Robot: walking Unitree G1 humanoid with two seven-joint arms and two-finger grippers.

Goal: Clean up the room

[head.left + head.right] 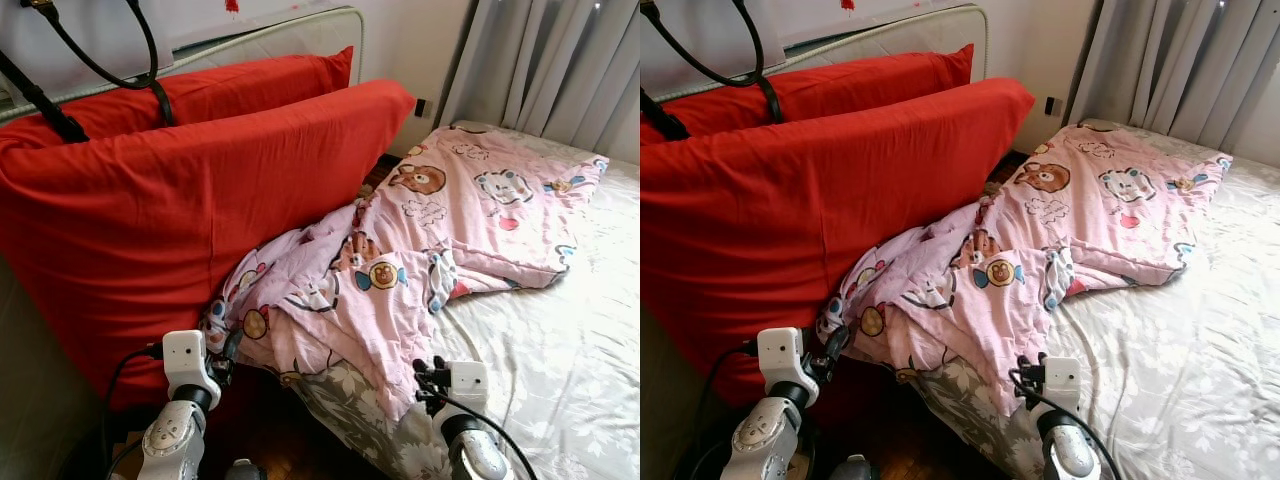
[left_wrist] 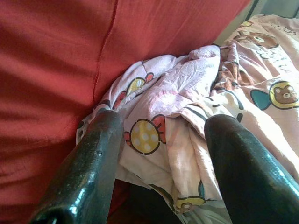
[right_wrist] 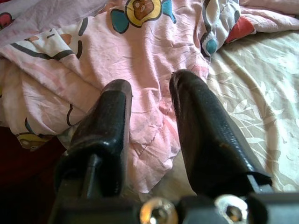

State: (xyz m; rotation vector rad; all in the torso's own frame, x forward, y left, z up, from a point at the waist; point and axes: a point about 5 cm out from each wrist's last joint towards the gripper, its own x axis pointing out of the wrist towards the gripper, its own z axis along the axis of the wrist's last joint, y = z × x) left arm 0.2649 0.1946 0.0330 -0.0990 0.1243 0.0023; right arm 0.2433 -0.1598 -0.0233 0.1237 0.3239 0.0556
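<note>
A pink cartoon-print blanket [image 1: 420, 240] lies rumpled across the bed [image 1: 560, 360], one end bunched against a big red cushion [image 1: 170, 200] and spilling over the bed's near edge. The left gripper [image 2: 161, 154] hangs just at that bunched end, jaws spread wide with the crumpled folds between the fingers [image 2: 88, 172], not pinched. The right gripper [image 3: 149, 121] hovers over the blanket's lower hem where it meets the pale floral sheet [image 3: 261, 93], jaws parted, holding nothing. Grey curtains [image 1: 550, 60] hang behind the bed.
</note>
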